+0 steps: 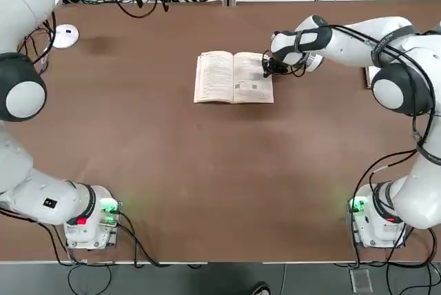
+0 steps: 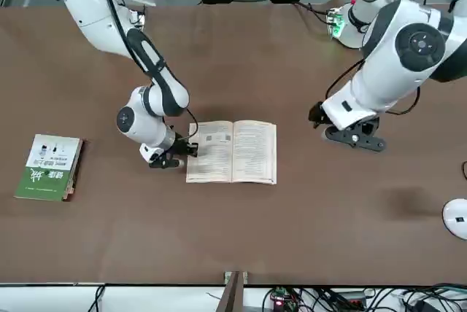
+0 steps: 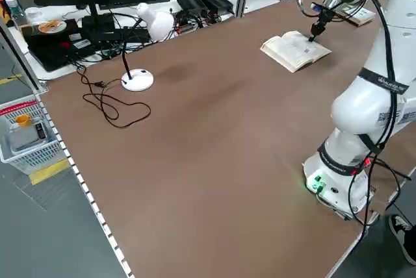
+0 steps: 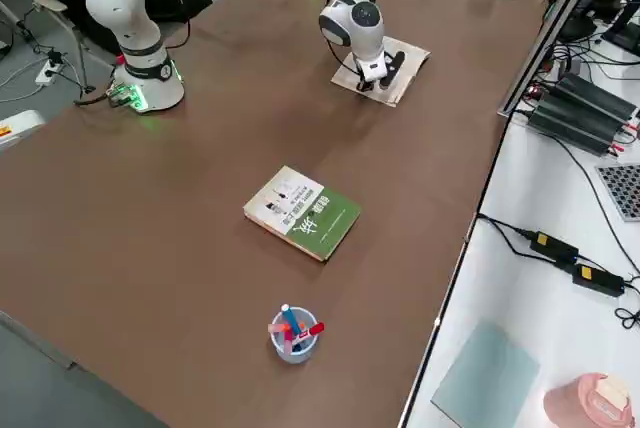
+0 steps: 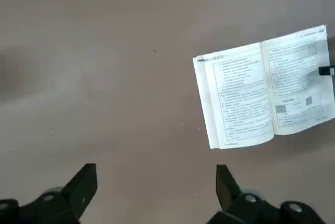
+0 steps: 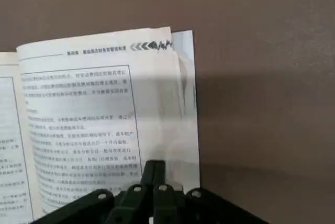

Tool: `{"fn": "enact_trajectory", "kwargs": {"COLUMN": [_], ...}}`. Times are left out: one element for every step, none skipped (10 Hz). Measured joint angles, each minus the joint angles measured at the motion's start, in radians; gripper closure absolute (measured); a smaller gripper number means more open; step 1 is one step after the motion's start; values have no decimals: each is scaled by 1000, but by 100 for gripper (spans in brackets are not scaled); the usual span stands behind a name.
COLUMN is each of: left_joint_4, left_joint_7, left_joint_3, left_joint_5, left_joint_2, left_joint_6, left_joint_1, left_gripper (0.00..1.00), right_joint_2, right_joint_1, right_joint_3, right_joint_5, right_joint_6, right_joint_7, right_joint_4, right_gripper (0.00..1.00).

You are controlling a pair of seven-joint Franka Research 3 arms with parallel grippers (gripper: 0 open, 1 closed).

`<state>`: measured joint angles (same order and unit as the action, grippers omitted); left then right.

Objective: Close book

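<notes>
Paperback pages, cream and densely printed, lie open and face up: the book point(image 1: 233, 77) rests flat near the middle of the bench point(image 1: 207, 171), a thin rectangle split by its spine into two leaves. One book lies open here; a second, the green-and-white covered book point(image 2: 49, 167), lies shut and well apart from it toward the robot's right.

The right claw point(image 1: 267, 65) has its black fingers point(image 6: 154, 174) pressed together, their tips touching the outer edge of the page on the robot's right side. The left claw point(image 5: 156, 188) hangs above bare bench with its two dark fingers spread, nothing between them, the book off to one side of it.

The bench top is a smooth, matte brown sheet. A small clear cup point(image 4: 293, 334) holding red and blue pens stands beyond the green-and-white book.
</notes>
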<state>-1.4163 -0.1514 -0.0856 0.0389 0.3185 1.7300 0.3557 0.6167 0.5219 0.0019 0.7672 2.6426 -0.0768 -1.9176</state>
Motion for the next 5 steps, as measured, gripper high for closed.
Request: {"fn": "enact_trajectory", "kwargs": {"left_joint_4": [0, 0, 0, 0, 0], "left_joint_7": [1, 1, 1, 1, 2], "left_joint_3": [-9, -18, -28, -36, -43], "left_joint_5": [0, 0, 0, 0, 0], "left_joint_2": [10, 19, 28, 36, 42], "left_joint_6": [7, 16, 23, 26, 29], "left_joint_1": [0, 1, 1, 1, 1], "left_gripper": [0, 0, 0, 0, 0], "right_joint_2": [0, 0, 0, 0, 0], "right_joint_1": [0, 0, 0, 0, 0], "right_joint_3": [0, 0, 0, 0, 0], "right_joint_5": [0, 0, 0, 0, 0], "right_joint_6": [0, 0, 0, 0, 0], "right_joint_7": [0, 0, 0, 0, 0], "right_joint_4": [0, 0, 0, 0, 0], "right_gripper": [99, 99, 99, 99, 99]}}
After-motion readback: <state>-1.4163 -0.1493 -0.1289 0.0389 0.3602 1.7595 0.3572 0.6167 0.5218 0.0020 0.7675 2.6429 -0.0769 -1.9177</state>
